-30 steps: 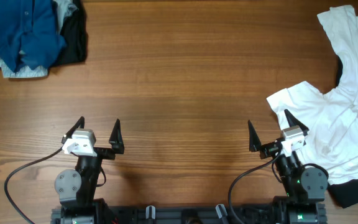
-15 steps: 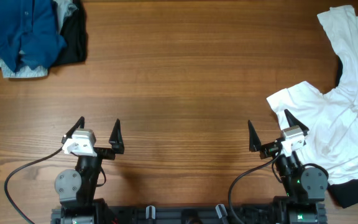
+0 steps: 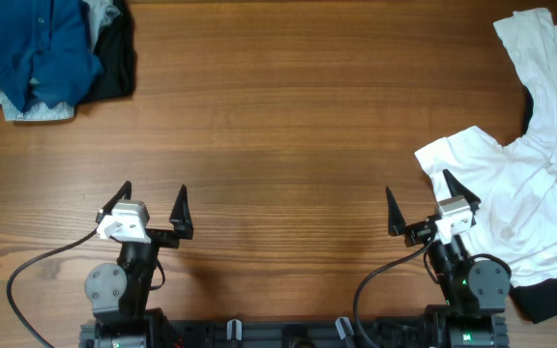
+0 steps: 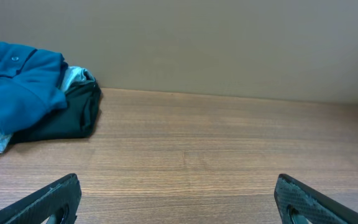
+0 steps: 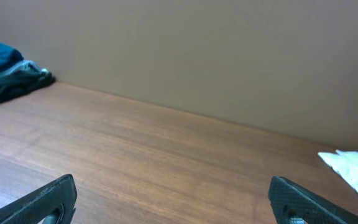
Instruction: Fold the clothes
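- White shirt (image 3: 535,193) lies crumpled along the right edge of the frame, from the upper right corner down to the lower right. One sleeve lies just beside the right gripper (image 3: 417,183).
- Black cloth (image 3: 549,298) peeks out from under the shirt at the lower right.
- More clothes sit in a pile (image 3: 42,53) in the upper left corner. Blue is on top, with black and grey under it.
- Left gripper (image 3: 154,187) is at the lower left, well apart from any cloth.
- Both grippers have their fingers spread wide and hold nothing.
- Nothing looks folded yet, so I think the job is at its very start.
- The shirt is closest, so it seems the best one to take first.
- To do it well, the right gripper should pinch the sleeve edge, only a thin bit and not a fat bunch.
- Next, pull the shirt onto the bare table (image 3: 288,116) in the middle and lay it flat before any fold.
- The left gripper should come over and hold the other side, so the shirt does not bunch up.
- Watch the black cloth, as it may get dragged along.
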### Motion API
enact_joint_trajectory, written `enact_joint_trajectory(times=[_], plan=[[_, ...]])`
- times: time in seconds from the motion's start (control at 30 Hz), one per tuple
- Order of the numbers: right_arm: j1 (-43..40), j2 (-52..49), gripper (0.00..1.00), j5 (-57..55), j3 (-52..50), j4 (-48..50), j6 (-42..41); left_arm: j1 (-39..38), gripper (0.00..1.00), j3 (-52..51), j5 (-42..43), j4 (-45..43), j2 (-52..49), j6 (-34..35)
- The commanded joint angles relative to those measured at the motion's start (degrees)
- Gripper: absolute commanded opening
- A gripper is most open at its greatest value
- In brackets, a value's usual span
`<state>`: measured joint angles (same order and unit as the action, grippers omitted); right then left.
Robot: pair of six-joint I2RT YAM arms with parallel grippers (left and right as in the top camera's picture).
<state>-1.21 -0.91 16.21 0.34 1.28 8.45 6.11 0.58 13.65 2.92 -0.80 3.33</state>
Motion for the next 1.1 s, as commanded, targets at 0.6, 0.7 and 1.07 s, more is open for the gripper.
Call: enact_joint_trajectory(times=[0.6,0.7,1.07], plan=[[0.28,-0.11,1.00,-1.57,-0.02,4.66,-1.05,0.02,1.00,-0.26,1.07,0.11,0.31,0.35],[0.28,-0.11,1.00,-0.46,0.04,5.27,-1.20,0.02,1.00,-0.24,0.94,0.09,0.31,0.37],[0.28,-8.74,1.00,1.86,14.91,4.59,-2.43,0.02,1.00,10.60,0.90,1.38,-6.64,2.10]])
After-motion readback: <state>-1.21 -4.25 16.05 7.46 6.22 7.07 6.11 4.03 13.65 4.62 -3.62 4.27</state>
